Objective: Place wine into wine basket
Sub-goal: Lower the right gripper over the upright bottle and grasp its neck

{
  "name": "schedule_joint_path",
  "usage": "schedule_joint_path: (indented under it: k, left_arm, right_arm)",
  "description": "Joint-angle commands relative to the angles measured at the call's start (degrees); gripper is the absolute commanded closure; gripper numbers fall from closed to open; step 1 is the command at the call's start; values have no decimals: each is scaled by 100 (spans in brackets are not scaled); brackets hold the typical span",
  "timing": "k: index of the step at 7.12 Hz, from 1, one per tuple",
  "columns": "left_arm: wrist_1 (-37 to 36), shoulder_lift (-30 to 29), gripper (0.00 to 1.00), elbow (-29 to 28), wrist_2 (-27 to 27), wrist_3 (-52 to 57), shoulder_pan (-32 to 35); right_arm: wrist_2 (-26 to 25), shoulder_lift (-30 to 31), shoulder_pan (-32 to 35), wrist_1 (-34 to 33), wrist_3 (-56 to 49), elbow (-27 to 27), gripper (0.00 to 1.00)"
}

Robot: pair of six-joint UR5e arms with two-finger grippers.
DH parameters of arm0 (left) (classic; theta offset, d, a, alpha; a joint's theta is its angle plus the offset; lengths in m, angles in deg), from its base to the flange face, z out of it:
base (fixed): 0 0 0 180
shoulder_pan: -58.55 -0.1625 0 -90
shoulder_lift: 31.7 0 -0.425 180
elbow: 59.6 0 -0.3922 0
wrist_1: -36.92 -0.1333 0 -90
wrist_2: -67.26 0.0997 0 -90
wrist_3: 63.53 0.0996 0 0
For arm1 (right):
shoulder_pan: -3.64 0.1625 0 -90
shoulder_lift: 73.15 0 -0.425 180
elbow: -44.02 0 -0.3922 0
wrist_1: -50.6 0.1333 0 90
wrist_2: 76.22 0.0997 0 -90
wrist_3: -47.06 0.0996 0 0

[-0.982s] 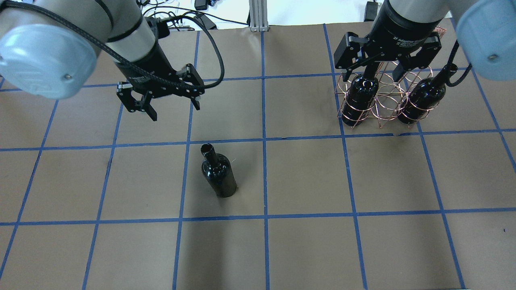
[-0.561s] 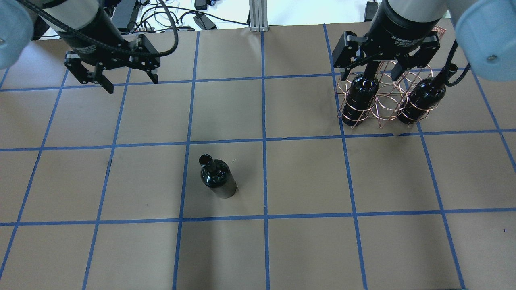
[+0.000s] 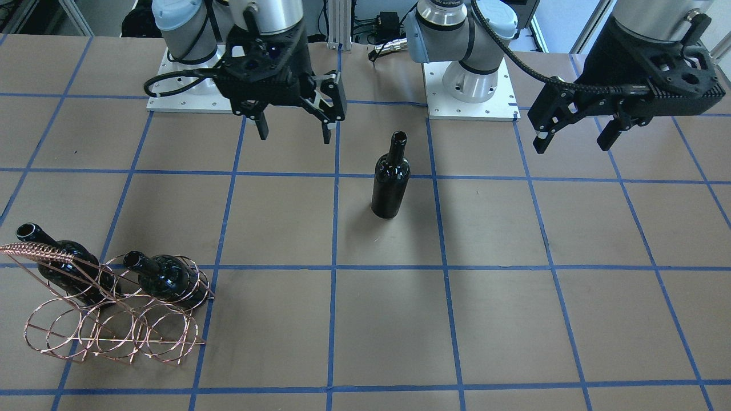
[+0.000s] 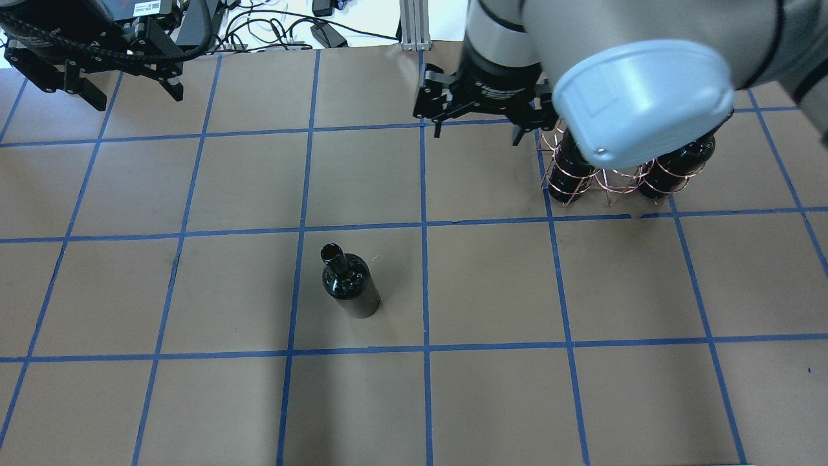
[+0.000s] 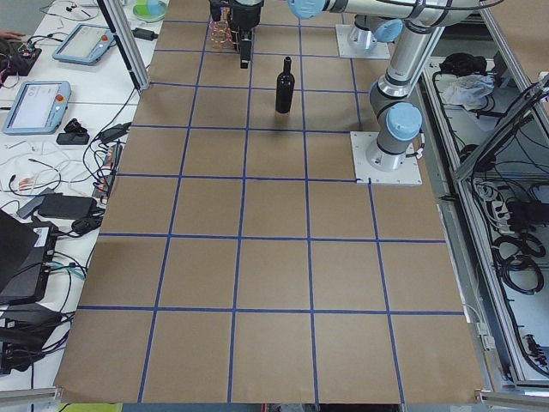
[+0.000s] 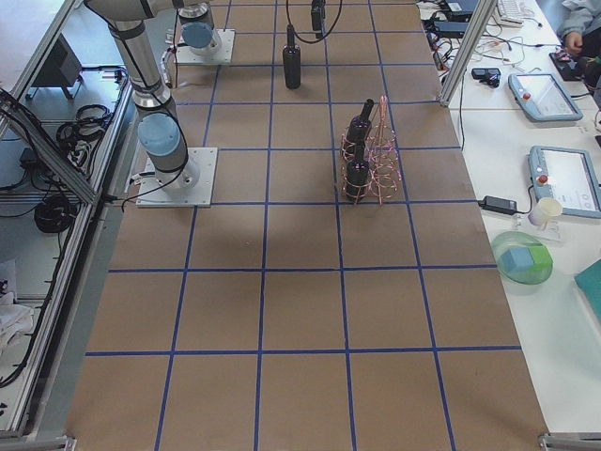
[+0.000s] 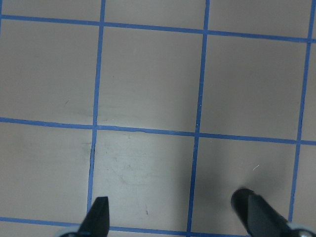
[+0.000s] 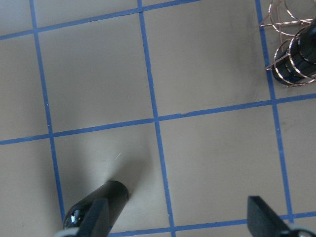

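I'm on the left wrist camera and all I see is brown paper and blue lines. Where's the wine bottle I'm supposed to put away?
Observer: The wine stands upright near the middle of the table, all alone, with nothing touching it.
Operator: And where does it go?
Observer: The wine basket sits over on the robot's right side. It holds two other bottles, lying with a gap between them.
Operator: Is the other hand holding something?
Observer: No. The right gripper is open and empty, hanging above the table beside the basket.
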Motion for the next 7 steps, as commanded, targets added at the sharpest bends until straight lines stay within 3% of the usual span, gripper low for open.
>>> schedule_joint_path:
  k: [1,4,7]
  left_arm:
    - [-15,-4,0,38,-12,10,4]
    - [29,39,0,81,-3,63,13]
    - [-6,5,0,187,-21,72,13]
  right_arm:
    - [-13,-405,730,-338,1020,-63,0]
    - [-83,-749,1269,-586,1480,-63,0]
    - [-522,-1039,1621,-577,1308,-46,1]
